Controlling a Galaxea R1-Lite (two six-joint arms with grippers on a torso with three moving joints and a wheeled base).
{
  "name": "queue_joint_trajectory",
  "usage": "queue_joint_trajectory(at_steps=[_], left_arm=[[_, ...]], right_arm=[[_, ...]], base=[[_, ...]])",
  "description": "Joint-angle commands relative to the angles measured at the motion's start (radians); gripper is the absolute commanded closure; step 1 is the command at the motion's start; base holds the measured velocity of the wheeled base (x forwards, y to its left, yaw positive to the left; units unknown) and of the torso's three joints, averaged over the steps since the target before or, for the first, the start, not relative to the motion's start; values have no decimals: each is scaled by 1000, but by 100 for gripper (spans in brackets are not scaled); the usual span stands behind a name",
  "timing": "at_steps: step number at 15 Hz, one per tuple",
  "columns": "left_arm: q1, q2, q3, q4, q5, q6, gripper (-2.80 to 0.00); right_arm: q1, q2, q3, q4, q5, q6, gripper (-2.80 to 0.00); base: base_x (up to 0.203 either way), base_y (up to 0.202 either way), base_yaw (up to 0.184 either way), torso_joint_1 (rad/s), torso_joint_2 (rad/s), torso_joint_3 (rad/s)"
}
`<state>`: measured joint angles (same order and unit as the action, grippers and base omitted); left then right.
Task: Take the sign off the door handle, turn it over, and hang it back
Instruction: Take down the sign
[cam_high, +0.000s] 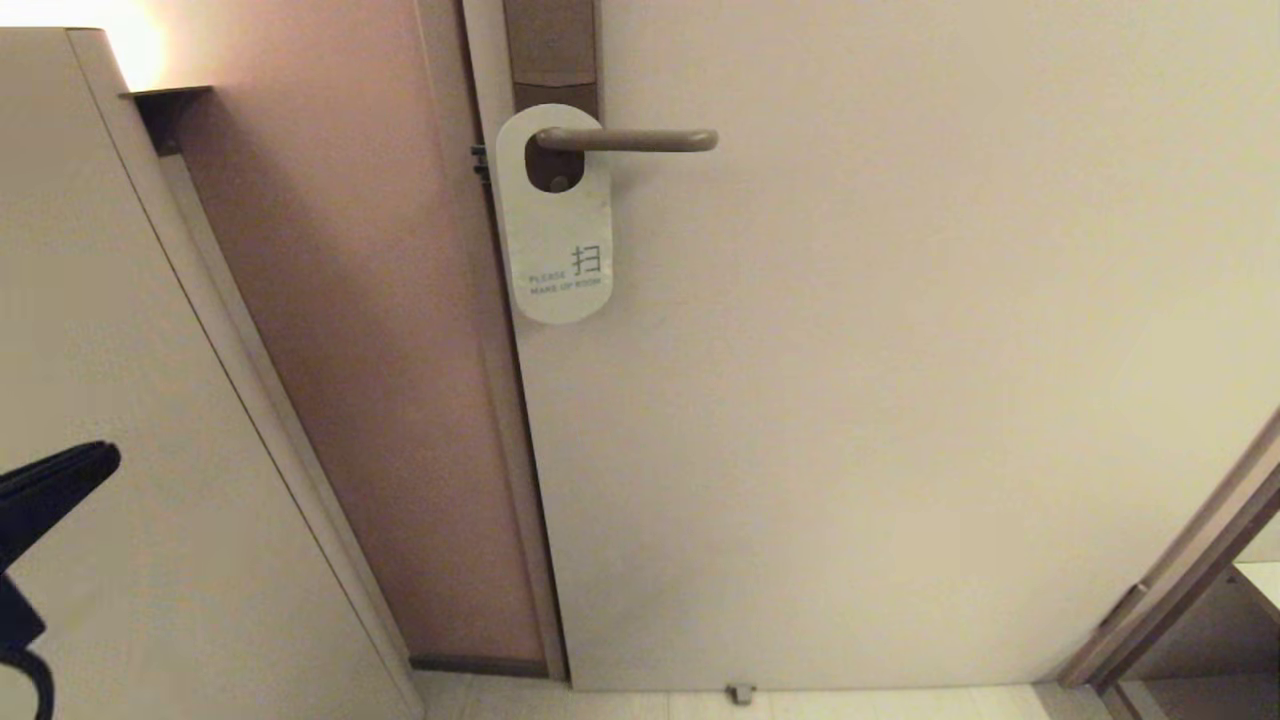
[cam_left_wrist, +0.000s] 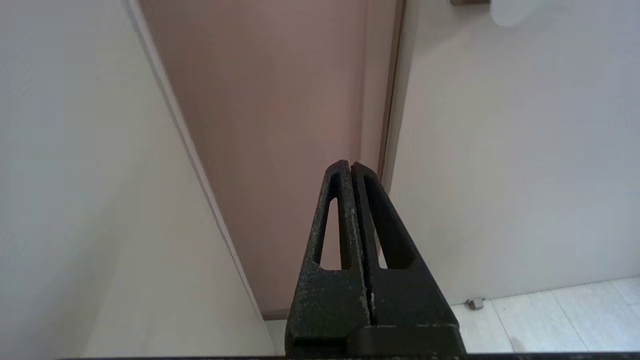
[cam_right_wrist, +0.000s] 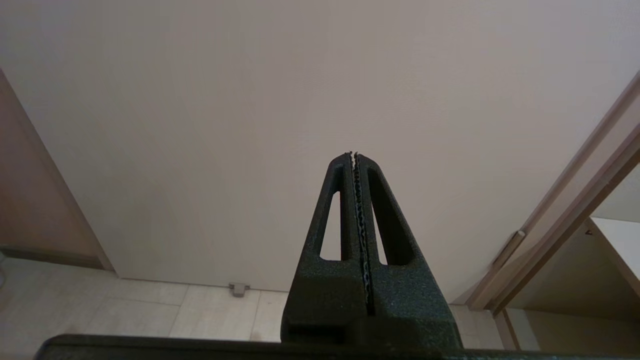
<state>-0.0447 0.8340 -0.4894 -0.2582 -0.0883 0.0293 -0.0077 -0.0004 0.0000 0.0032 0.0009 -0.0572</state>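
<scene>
At the far left edge of the head view, the left gripper (cam_high: 95, 462) pokes into frame low against a pale wall panel (cam_high: 120, 400), its fingers pressed together on nothing, well below and to the left of the sign (cam_high: 560, 245). Beside the panel runs a pinkish-brown wall strip (cam_high: 360, 350), then the edge of the pale door (cam_high: 900, 400). High on that door, the sign hangs with its white "PLEASE MAKE UP ROOM" side outward, its oval hole threaded over the door handle (cam_high: 640, 140), close to the brown backplate (cam_high: 552, 50); the lever extends to the right. A small door stop (cam_high: 740, 693) sits on the floor at the door's base. Seen only by its own wrist camera, the right gripper (cam_right_wrist: 354, 155) is closed and empty, pointing at the bare door.
</scene>
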Motion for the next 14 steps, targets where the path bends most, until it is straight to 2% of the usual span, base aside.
queue_joint_trajectory(at_steps=[1, 3, 6, 9, 11, 14], left_arm=[[0, 157, -29, -49, -3, 0, 0], [1, 266, -66, -133, -38, 1, 0], [0, 391, -134, -212, -139, 6, 0], [0, 497, -175, -293, -204, 9, 0], [0, 549, -180, -354, -294, 10, 0], [0, 627, -225, -386, -429, 11, 0]], right_arm=[[0, 0, 0, 0, 1, -1, 0], [0, 0, 0, 0, 1, -1, 0], [0, 0, 0, 0, 1, -1, 0], [0, 0, 0, 0, 1, -1, 0], [0, 0, 0, 1, 1, -1, 0], [0, 0, 0, 0, 1, -1, 0]], base=[[0, 0, 0, 0, 0, 0], [0, 0, 0, 0, 0, 0], [0, 0, 0, 0, 0, 0], [0, 0, 0, 0, 0, 0], [0, 0, 0, 0, 0, 0], [0, 0, 0, 0, 0, 0]])
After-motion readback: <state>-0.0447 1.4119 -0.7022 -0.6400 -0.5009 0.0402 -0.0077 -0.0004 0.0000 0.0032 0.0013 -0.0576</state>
